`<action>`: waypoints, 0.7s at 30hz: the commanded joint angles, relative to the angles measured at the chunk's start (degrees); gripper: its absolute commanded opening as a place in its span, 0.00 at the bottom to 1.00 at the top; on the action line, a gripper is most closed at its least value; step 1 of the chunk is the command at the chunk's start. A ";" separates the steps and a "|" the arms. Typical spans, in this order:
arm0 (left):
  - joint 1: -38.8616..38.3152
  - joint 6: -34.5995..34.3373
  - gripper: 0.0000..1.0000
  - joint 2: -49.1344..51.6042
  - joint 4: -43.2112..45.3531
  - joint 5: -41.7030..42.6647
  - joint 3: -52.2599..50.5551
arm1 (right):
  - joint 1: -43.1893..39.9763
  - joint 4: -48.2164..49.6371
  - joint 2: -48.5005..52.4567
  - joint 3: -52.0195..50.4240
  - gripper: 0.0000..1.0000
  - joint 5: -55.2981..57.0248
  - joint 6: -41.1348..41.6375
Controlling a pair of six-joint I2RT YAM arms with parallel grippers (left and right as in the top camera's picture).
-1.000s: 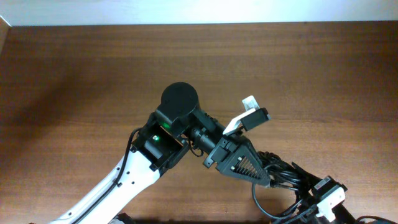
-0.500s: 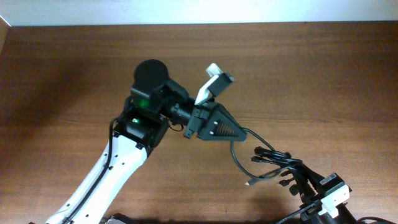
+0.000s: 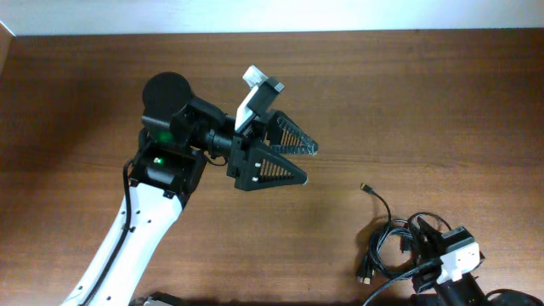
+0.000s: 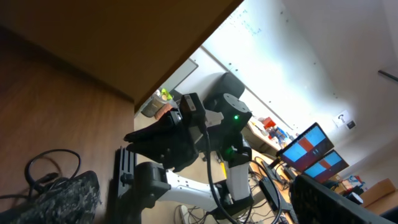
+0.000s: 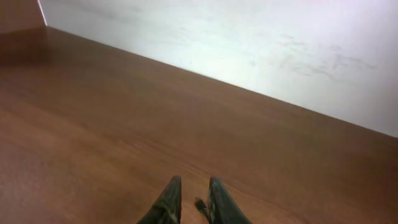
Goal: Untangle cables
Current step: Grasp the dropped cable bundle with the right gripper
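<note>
Black fingers of the left gripper [image 3: 310, 166] are spread wide with nothing in them; a moment ago they were pulling one of the cables [image 3: 384, 245], and now they have let go. The cables lie in a loose heap on the table [image 3: 442, 102] by the right gripper [image 5: 194, 182], with one plug [image 3: 365, 187] poking out, so that one looks partly freed. The right gripper's fingers sit close together, and I cannot tell if they pinch anything.
</note>
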 commanded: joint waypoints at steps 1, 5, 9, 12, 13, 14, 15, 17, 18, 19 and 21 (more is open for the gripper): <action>-0.44 3.17 0.99 -0.92 0.11 0.11 -0.76 | -0.20 0.68 -0.33 0.26 0.13 0.74 2.38; -0.44 5.38 0.99 -0.92 0.11 0.09 -3.17 | -0.20 -0.22 -0.33 0.26 0.34 0.42 5.09; -0.44 7.74 0.99 -0.90 0.11 -1.40 -9.18 | -0.20 -1.57 0.04 0.26 0.61 -3.39 15.26; -0.44 8.22 0.99 -0.90 0.11 -4.31 -12.31 | -0.20 -2.38 4.72 0.26 0.63 -7.32 20.70; -0.44 8.22 0.99 -0.90 0.11 -5.20 -12.79 | -0.20 -2.36 7.56 0.31 0.66 -8.41 21.09; -0.44 8.22 0.99 -0.90 0.09 -5.99 -13.18 | -0.20 -2.36 10.43 0.44 0.72 -9.22 21.09; -0.44 8.22 0.99 -0.90 0.07 -6.47 -13.20 | -0.20 -2.45 14.58 0.90 0.86 -10.36 21.07; -0.44 8.22 0.99 -0.90 -0.72 -8.96 -13.20 | -0.20 -3.17 22.43 2.80 0.99 -11.78 21.05; -0.44 8.28 0.99 -0.90 -3.28 -12.59 -13.20 | -0.20 -4.52 28.39 5.03 0.99 -12.00 21.03; -0.44 10.21 0.99 -0.90 -6.95 -16.35 -13.20 | -0.20 -6.14 31.85 6.71 0.99 -11.98 20.65; -0.44 14.91 0.99 -0.90 -15.34 -23.78 -13.20 | -0.20 -9.22 36.37 9.42 0.99 -11.10 19.91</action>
